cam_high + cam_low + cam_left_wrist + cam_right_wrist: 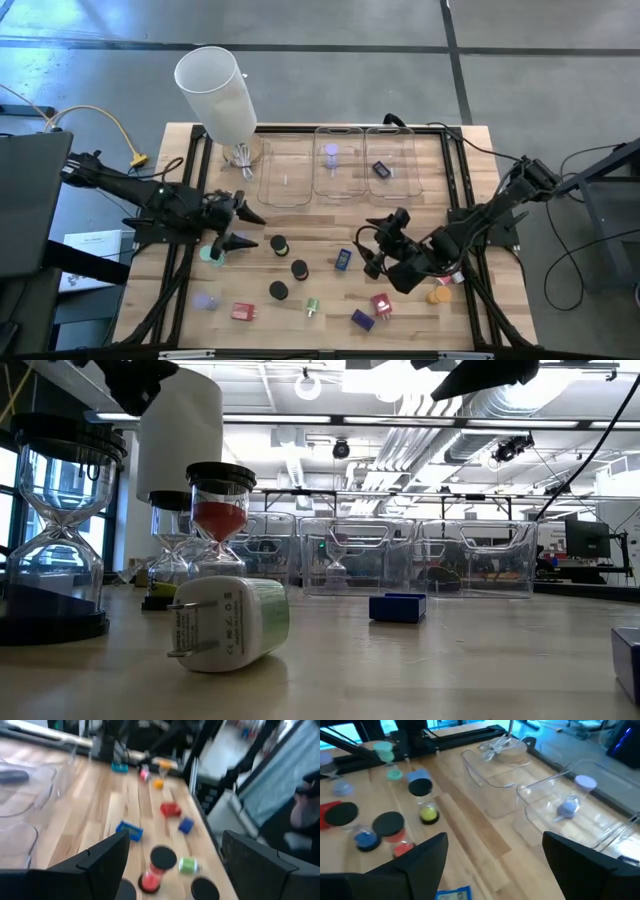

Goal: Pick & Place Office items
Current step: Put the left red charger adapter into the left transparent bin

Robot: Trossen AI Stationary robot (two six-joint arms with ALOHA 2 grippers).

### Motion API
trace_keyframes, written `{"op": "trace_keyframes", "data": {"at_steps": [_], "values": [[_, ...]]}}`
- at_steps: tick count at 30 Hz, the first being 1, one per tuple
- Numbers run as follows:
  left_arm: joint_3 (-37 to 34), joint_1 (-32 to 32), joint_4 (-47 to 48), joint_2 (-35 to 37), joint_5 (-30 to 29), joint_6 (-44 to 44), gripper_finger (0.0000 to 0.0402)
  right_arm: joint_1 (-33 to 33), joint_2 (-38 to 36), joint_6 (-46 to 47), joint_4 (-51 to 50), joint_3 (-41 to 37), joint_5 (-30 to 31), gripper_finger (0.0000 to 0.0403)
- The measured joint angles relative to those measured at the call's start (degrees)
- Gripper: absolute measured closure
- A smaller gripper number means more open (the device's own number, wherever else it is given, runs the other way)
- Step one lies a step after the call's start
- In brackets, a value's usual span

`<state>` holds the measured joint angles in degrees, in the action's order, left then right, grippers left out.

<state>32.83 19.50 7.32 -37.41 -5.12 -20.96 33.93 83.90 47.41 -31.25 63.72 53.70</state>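
Wooden table [320, 280] mostly unsorted: near edge holds most office items [300, 268], loose. Left gripper [243, 228] released, empty, by the teal timer [212, 254]; right gripper [372, 246] spread, empty, mid-table. Far trays [340, 165]: one bare, one with a lavender timer [331, 153], one with a blue block [382, 169].

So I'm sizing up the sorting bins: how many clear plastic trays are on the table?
3, side by side along the table's far edge: the left clear rectangular tray, the middle tray and the right tray. None looks hidden.
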Motion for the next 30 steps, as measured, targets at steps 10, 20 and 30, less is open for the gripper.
{"op": "trace_keyframes", "data": {"at_steps": [10, 20, 30], "values": [[13.4, 13.2, 16.5, -16.1, 1.3, 0.2, 0.0094, 0.0, 0.0, 1.0, 0.1, 0.0, -0.2, 0.0089], [18.2, 25.1, 16.6, -31.1, -1.8, -12.2, 0.0094, 0.0, 0.0, 1.0, 1.3, 0.0, -0.1, 0.0089], [18.2, 28.1, 16.2, -33.9, -0.4, -14.2, 0.0095, -0.1, 0.0, 1.1, 4.2, 0.0, -2.5, 0.0089]]}}
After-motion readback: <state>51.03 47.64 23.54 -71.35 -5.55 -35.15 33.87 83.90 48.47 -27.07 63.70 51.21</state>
